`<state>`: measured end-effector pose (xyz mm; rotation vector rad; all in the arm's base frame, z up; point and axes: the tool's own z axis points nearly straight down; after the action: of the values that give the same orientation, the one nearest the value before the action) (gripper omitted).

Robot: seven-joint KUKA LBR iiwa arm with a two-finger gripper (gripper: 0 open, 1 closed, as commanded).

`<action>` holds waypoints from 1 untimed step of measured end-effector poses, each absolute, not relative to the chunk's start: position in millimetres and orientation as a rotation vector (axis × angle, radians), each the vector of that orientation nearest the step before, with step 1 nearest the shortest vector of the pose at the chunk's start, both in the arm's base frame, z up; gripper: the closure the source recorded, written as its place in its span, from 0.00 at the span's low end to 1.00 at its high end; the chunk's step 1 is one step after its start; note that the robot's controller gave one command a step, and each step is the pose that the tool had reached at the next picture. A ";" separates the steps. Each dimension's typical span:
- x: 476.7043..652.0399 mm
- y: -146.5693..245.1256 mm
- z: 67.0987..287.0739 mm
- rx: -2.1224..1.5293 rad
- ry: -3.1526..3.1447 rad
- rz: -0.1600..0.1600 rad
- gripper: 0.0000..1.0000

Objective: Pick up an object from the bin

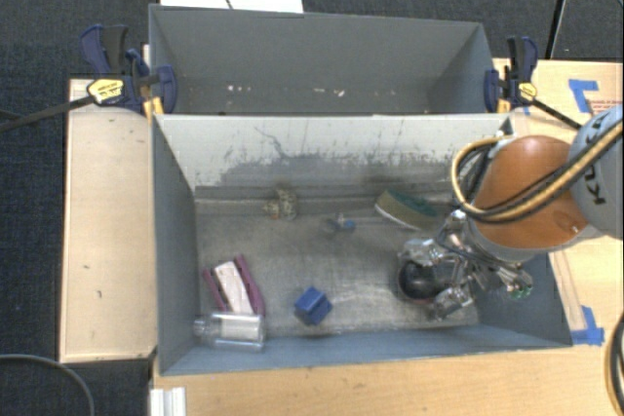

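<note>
My gripper [441, 292] is down at the bin floor on the right side, under the orange cover. A round black ball-like thing [417, 281] lies right against its metal fingers, at their left. I cannot see whether the fingers close round it. Just behind the gripper a flat oval brush-like thing with a teal edge [408, 207] rests against the back of the floor.
A blue block [312, 305] lies front centre. At the front left sit a pink-and-purple flat pack [232, 285] and a clear plastic cup on its side [229, 330]. A small metal piece [283, 204] and a tiny blue bit [342, 224] lie near the back wall.
</note>
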<state>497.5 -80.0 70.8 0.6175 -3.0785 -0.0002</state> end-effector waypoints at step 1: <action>508.3 -82.6 178.8 0.589 -3.095 0.004 1.00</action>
<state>508.3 -82.6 178.8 0.5895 -3.0952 0.0044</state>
